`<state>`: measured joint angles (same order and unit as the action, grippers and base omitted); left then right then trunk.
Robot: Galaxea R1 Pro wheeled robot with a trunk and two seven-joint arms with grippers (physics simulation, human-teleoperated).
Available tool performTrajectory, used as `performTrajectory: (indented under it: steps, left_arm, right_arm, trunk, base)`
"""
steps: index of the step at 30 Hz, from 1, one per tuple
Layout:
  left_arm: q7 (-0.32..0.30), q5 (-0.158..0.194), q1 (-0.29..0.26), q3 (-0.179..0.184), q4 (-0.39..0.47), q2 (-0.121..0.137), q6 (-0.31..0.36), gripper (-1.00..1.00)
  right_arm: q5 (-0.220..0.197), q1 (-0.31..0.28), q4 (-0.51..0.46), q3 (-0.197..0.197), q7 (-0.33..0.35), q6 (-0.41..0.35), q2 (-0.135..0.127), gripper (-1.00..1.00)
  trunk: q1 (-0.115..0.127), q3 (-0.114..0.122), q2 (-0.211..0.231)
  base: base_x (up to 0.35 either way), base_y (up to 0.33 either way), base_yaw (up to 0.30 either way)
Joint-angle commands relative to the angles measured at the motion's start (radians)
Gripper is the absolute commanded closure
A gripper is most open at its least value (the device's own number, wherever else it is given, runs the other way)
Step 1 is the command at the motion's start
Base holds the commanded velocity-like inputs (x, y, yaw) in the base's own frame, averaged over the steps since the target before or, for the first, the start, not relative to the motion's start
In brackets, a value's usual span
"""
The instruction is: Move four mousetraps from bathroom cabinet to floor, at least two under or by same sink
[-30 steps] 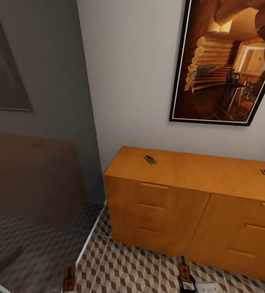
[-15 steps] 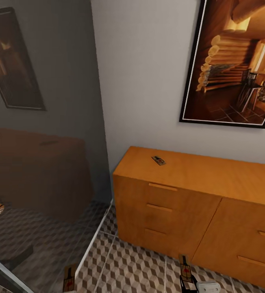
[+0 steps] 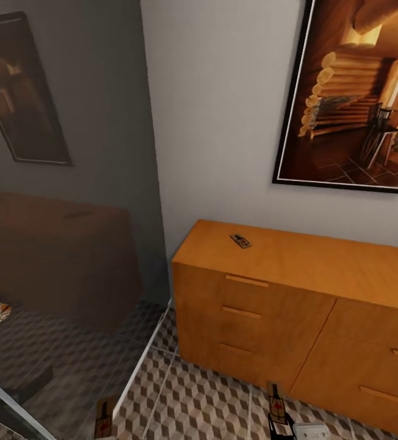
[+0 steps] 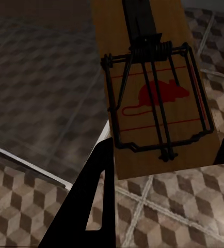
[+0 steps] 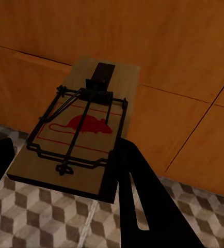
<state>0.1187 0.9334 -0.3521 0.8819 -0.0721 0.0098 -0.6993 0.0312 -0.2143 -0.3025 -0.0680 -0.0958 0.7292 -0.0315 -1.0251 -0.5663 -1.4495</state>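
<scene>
I hold one mousetrap in each hand. My left jaws [image 4: 163, 155] are closed on the left-hand mousetrap [image 4: 156, 88], its wooden slab pinched between my dark fingers [image 4: 94, 196], the red mouse print and wire spring facing the camera, with the bathroom floor [image 4: 19, 217] and a pale threshold strip [image 4: 24, 163] beneath it. My right jaws [image 5: 63, 165] are clamped on the right-hand mousetrap [image 5: 78, 142], held flat in front of the cabinet [image 5: 158, 46] above the cube-patterned tiles. From my head I see both traps low in the frame: the left one [image 3: 104, 417] beside the glass partition [image 3: 65, 214], the right one [image 3: 277, 408] just in front of the cabinet's [image 3: 296, 287] drawers. A third mousetrap [image 3: 240, 241] lies on top of the cabinet near its left back corner, apart from my hands. A framed picture [image 3: 354, 98] of a log cabin hangs on the wall above.
</scene>
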Motion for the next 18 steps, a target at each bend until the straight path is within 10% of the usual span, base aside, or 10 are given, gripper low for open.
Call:
performTrajectory:
  steps: [1, 18]
  left_arm:
    - [0.012, -0.008, -0.001, 0.006, -0.002, -0.001, -0.002, 1.00]
    - [0.012, -0.008, -0.001, 0.006, -0.002, -0.001, -0.002, 1.00]
  right_arm:
    - [0.003, 0.000, 0.000, -0.007, -0.010, 0.001, -0.001, 1.00]
    - [0.003, 0.000, 0.000, -0.007, -0.010, 0.001, -0.001, 1.00]
  trunk:
    - [0.000, -0.001, 0.000]
    - [0.000, -0.007, 0.000]
  base:
    - [0.000, 0.000, 0.215]
    - [0.000, 0.000, 0.273]
